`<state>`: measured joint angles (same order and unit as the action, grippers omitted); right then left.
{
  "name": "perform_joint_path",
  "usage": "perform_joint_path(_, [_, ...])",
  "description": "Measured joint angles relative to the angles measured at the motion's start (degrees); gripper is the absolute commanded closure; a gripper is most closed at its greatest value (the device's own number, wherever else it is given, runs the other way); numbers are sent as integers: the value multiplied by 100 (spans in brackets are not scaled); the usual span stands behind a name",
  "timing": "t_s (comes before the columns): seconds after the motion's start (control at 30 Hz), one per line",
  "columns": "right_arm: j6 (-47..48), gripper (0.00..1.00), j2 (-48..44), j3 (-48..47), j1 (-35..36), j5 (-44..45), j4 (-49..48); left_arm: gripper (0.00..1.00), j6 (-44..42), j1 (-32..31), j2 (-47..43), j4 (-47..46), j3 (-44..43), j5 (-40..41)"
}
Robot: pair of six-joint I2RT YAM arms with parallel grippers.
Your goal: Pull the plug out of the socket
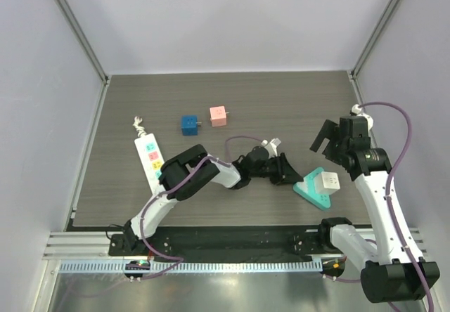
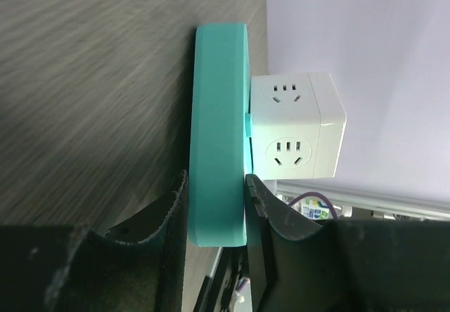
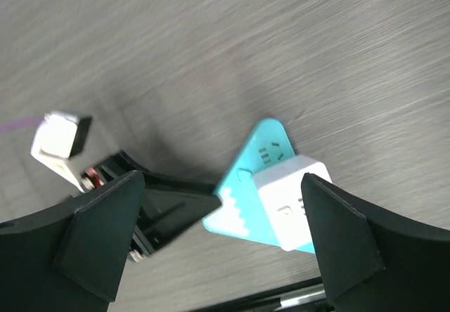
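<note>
From above, the left claw [image 1: 288, 171] is clamped on the edge of the teal socket [image 1: 308, 193]. The socket is held just above the counter [image 1: 281, 101] with the white plug [image 1: 328, 183] seated in it. The right claw [image 1: 328, 142] hangs wide, apart from both. A power strip [image 1: 149, 159], a blue cube [image 1: 189, 125] and a pink cube [image 1: 217, 117] lie further left.

Left wrist: the fingers [image 2: 264, 213] pinch the socket's slab, with the plug just beyond them.

Right wrist: the wide jaws frame plug and socket below.

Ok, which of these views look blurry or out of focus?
Top external: sharp, evenly lit. Left wrist: teal socket crisp, tabletop grain smeared, left claw dark. Right wrist: tabletop streaked with blur, white plug fairly clear.
</note>
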<state>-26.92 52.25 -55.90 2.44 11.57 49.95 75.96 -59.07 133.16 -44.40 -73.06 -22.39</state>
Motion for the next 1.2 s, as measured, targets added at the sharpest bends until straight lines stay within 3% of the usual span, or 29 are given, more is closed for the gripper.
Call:
perform_joint_path(0.27, [109,0,181,544,164,-1143,-404,100,-142,258,-933,-533,1641,273])
perform_joint_path(0.57, [-111,0,942,671,1950,-1093,-1054,100,-328,684,-2243,-750,3508,730])
perform_joint_path(0.77, [-103,0,1102,772,2323,-1263,-1512,100,-393,1123,-2863,-946,4378,911])
perform_joint_path(1.07, [94,0,1305,990,2732,-1598,-2006,99,-791,1364,-3182,-428,4822,1047])
perform_joint_path(1.2, [153,0,1333,1084,2785,-1576,-2083,83,-1047,1355,-3379,-120,4815,966])
